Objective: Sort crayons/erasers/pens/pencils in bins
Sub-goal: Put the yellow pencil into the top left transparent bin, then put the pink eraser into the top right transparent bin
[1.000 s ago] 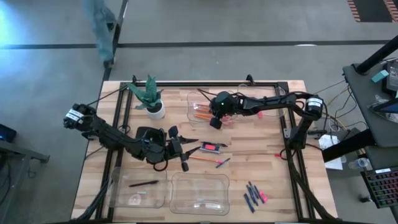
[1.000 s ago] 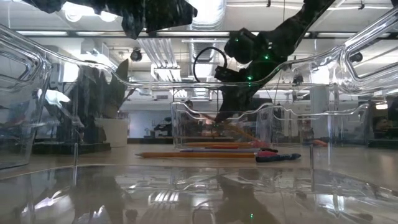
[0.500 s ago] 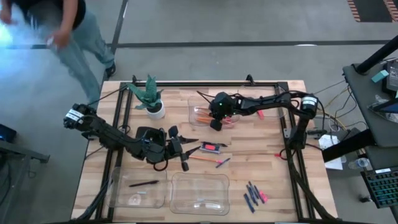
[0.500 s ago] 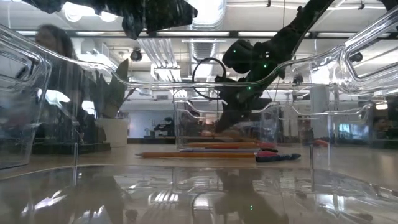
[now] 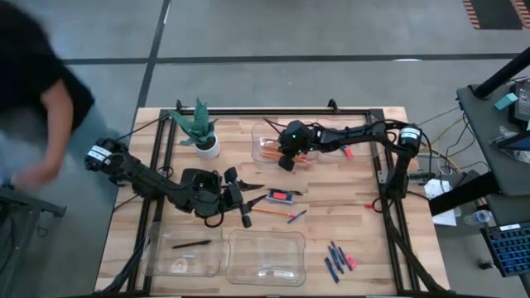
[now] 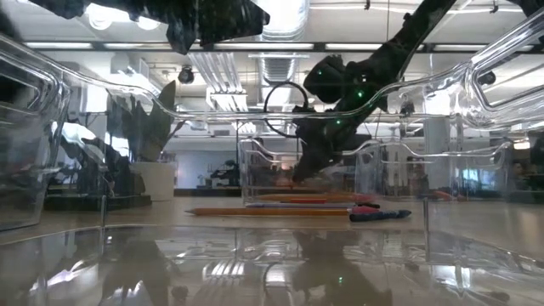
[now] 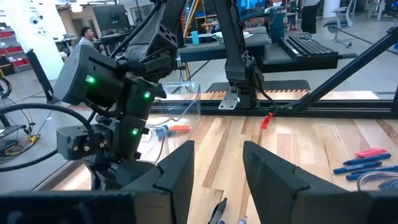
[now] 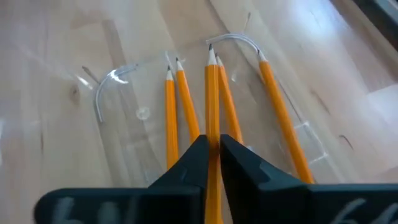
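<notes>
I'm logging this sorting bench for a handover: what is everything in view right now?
bins: three seen clearly, clear plastic, two at the near edge, one far middle
pencils: five, orange, in the far bin; one more loose at table centre
pens: two, black, one at the near left bin, one at table centre
crayons: several, dark blue, table's near right
eraser: one, pink, beside the crayons
black box: one, table centre
plant: one, green, white pot, far left
person: one, dark top, beyond the table's left
left tool: open, empty, over table centre
right tool: in the far bin, closed on one pencil
</notes>
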